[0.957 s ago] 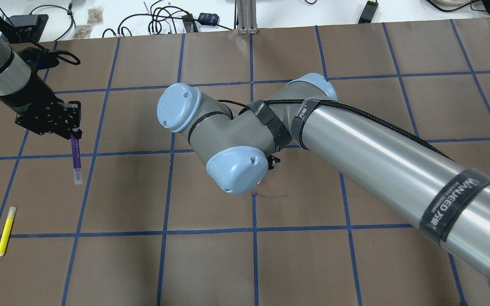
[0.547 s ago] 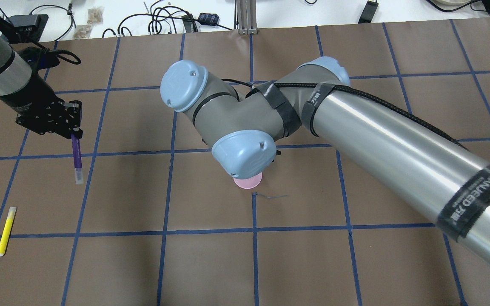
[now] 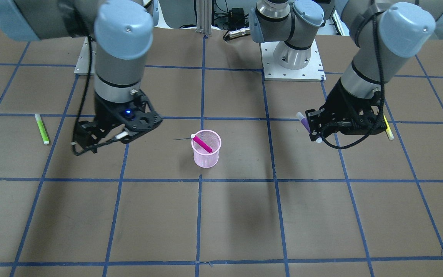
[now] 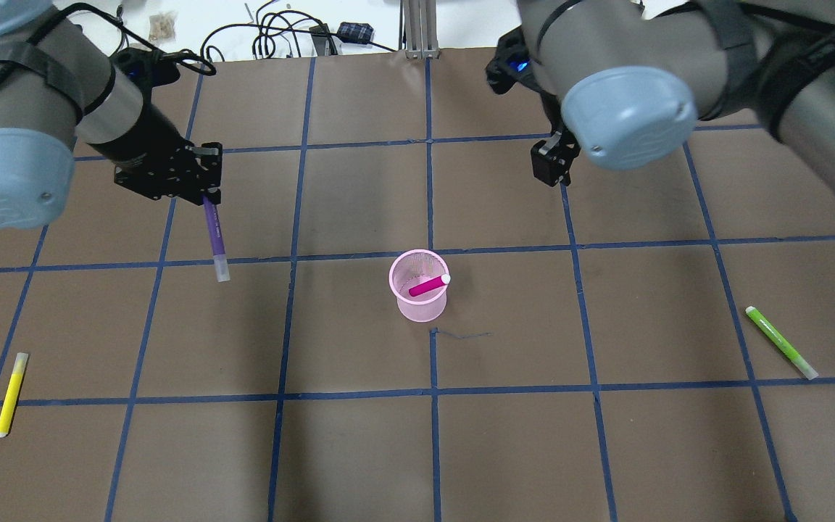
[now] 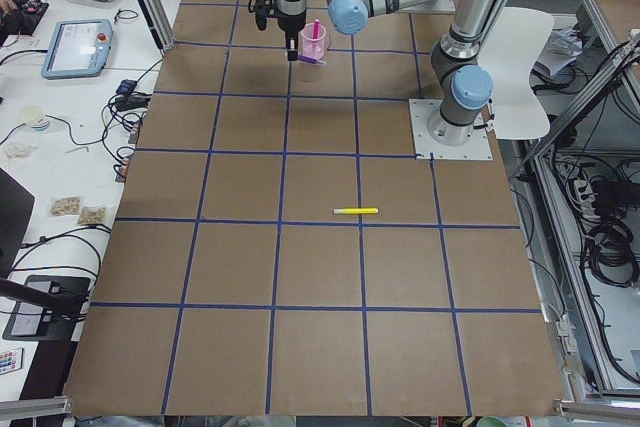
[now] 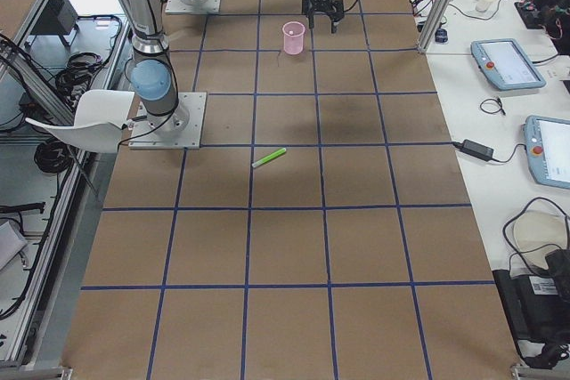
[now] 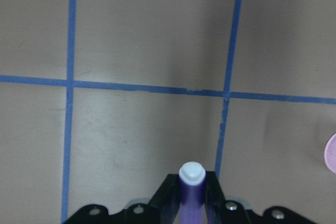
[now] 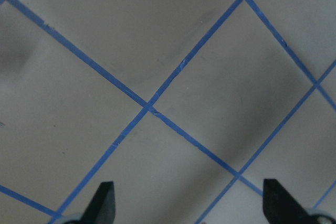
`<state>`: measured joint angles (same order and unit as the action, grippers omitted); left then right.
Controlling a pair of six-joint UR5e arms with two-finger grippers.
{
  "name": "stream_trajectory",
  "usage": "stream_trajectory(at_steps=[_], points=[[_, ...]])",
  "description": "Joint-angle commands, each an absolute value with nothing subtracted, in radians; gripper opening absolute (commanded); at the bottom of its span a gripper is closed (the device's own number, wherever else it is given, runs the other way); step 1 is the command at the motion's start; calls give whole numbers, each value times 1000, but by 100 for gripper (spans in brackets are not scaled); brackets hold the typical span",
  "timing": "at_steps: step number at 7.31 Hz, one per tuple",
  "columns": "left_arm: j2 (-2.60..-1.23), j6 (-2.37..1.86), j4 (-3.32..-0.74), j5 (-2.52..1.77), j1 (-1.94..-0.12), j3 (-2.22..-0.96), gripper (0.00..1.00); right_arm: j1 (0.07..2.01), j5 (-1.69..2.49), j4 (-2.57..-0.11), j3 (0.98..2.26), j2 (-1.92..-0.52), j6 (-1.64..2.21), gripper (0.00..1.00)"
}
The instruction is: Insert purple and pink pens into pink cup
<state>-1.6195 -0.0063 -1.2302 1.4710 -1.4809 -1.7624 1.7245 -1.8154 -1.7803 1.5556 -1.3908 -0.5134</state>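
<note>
The pink mesh cup (image 4: 418,301) stands upright near the table's middle, also in the front view (image 3: 206,154). The pink pen (image 4: 428,284) leans inside it, white cap over the rim. My left gripper (image 4: 209,194) is shut on the purple pen (image 4: 214,235) and holds it above the table, left of the cup. The wrist view shows the purple pen (image 7: 191,192) between the fingers, with the cup's edge (image 7: 331,153) at far right. My right gripper (image 4: 552,163) is open and empty behind and right of the cup; its wrist view (image 8: 191,208) shows only table.
A yellow pen (image 4: 11,394) lies at the table's near left. A green pen (image 4: 780,342) lies at the near right. Cables and small items (image 4: 280,32) line the white strip beyond the table's far edge.
My right arm has pulled away from the middle to the back right, uncovering the cup with the pink pen in it. My left gripper has carried the purple pen right, toward the cup.
</note>
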Motion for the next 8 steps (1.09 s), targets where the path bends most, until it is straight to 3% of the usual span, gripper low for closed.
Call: stream_trajectory(at_steps=[1, 2, 5, 8], points=[[-1635, -250, -966, 1468, -1670, -1764, 0, 1567, -1556, -1679, 1548, -1459, -247, 100], [-1625, -274, -916, 1482, -1749, -1778, 0, 1560, -1545, -1663, 1557, -1476, -47, 100], [-1621, -395, -885, 1585, -1892, -1798, 0, 1548, -1386, -1661, 1563, -1486, 20, 100], [-1677, -477, -600, 1704, -1965, -1925, 0, 1560, -1327, -1660, 1578, -1505, 123, 100]])
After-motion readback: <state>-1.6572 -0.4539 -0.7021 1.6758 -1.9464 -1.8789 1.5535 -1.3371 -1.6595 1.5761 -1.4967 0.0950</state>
